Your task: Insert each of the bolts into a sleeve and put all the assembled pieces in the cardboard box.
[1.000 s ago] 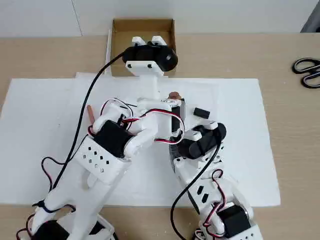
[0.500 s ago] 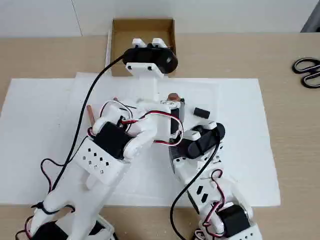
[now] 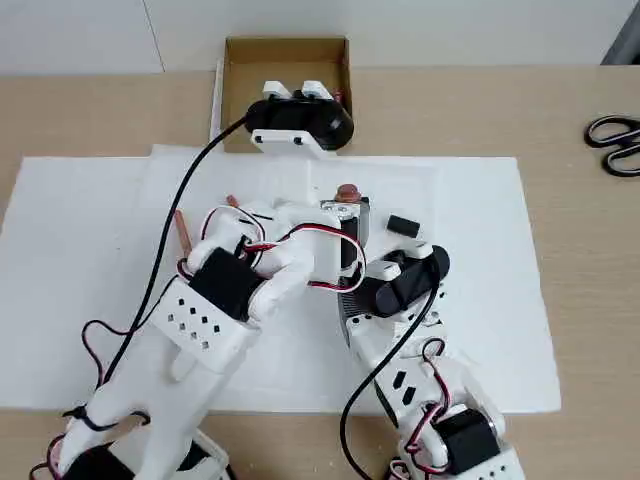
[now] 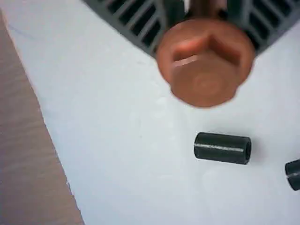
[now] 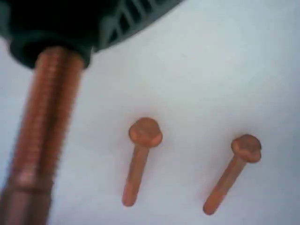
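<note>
At mid-sheet, between your two arms: a copper bolt [image 3: 347, 191] held by both pincers.

The bolt is copper-coloured, with a broad flanged head and a threaded shank. Your left wrist view gives you the head face-on, the left pincer [image 4: 206, 11] clenched on the shank just behind it, and a loose sleeve [image 4: 222, 148] lying on the white sheet [image 4: 117, 140] beyond. Your right wrist view gives you the other end. There the thread pokes out of a black sleeve [image 5: 18, 47] gripped by the right pincer [image 5: 47, 33], with one spare bolt [image 5: 140, 157] and a second spare bolt [image 5: 234, 171] flat on the sheet. From above, the head sits apart from the cardboard box [image 3: 235, 70] on the bench [image 3: 500, 110].
</note>
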Controlling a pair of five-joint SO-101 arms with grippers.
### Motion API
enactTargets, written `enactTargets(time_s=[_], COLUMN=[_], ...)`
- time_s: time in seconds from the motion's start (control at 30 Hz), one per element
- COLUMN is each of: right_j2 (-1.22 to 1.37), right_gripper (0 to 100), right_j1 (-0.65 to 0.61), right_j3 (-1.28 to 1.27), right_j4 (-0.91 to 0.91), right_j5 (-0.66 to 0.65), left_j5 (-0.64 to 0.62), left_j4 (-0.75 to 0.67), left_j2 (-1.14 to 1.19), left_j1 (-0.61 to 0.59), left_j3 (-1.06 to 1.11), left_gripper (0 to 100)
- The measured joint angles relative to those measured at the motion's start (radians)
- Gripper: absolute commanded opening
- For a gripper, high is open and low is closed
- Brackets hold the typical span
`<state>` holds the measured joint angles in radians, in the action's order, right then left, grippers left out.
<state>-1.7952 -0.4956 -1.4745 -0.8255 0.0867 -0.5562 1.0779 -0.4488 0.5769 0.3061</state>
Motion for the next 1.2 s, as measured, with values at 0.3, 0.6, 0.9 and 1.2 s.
enactTargets(time_s=[0.3, 0.6, 0.9, 1.2], right_j2=[-0.002, -0.002, -0.002, -0.002], right_gripper=[0.4, 0.4, 0.4, 0.4], right_j1=[0.005, 0.006, 0.0, 0.0], right_j3=[0.003, 0.003, 0.003, 0.003], right_j4=[0.002, 0.002, 0.002, 0.002], right_j5=[0.0, 0.0, 0.0, 0.0], left_j5=[0.0, 0.0, 0.0, 0.0], left_j4=[-0.021, -0.021, 0.026, 0.077], left_j2=[0.002, 0.002, 0.002, 0.002], left_j1=[0.005, 0.005, 0.006, 0.009], left_j3=[0.006, 0.006, 0.006, 0.005], left_gripper=[1, 1, 1, 1])
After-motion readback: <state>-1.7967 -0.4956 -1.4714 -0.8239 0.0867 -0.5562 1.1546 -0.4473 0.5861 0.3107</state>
